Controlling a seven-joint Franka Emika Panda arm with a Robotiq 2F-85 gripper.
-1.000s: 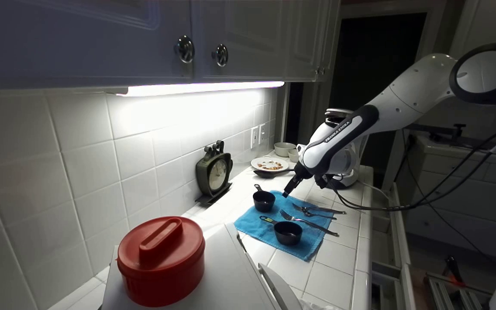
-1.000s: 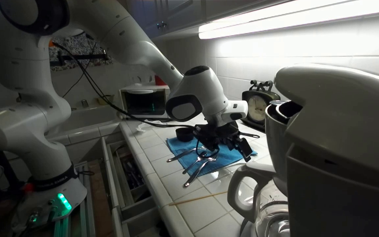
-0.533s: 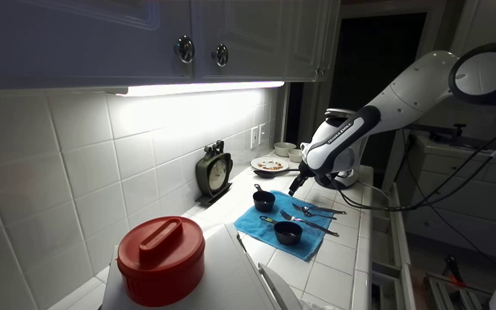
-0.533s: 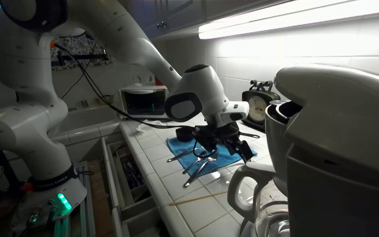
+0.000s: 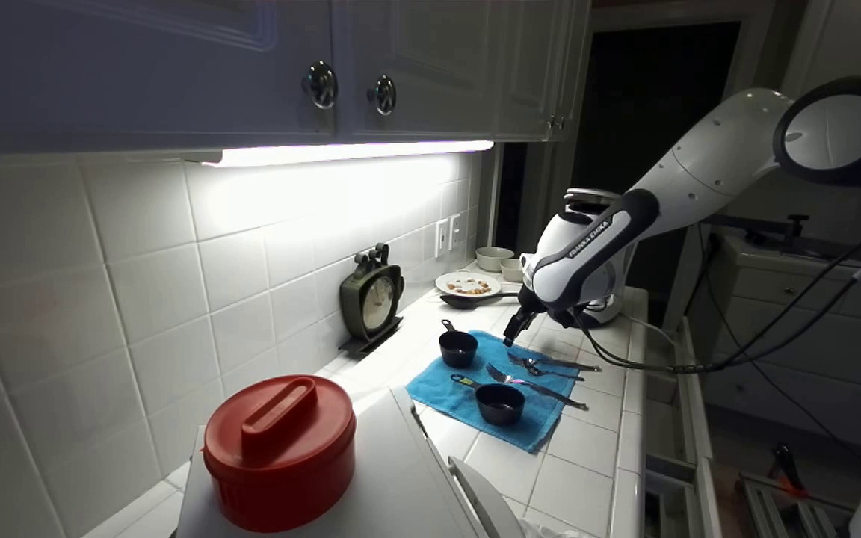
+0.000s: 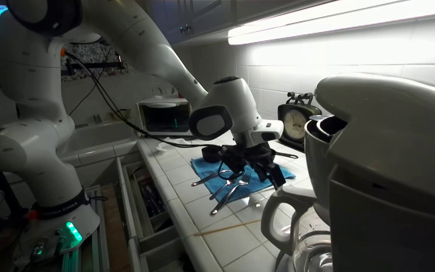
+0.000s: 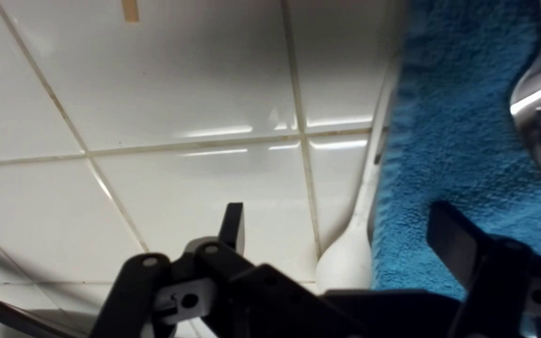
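Wrist view: the jaws are released and set wide apart, gripping nothing. A white spoon (image 7: 364, 206) lies on the tiled surface (image 7: 190, 188), bowl toward the jaws, handle along the hem of a blue towel (image 7: 421, 155). The spread places one finger to each side of the spoon; height above it cannot be judged. A metal fork (image 7: 540, 89) rests on the towel.

In an exterior view, the jaws hang above the towel's far edge, angled downward. A black cup (image 5: 459, 350), a matching cup (image 5: 500, 405) and cutlery (image 5: 550, 392) are grouped on the towel, presumably used as a mat; the cutlery handles overhang it. The white spoon cannot be made out.

In an exterior view, a pulled-out drawer (image 6: 127, 196) and a wooden stick (image 6: 227, 228) also appear. A pale handle (image 6: 268, 219) crowds the area below the jaws; the spoon is not identifiable.
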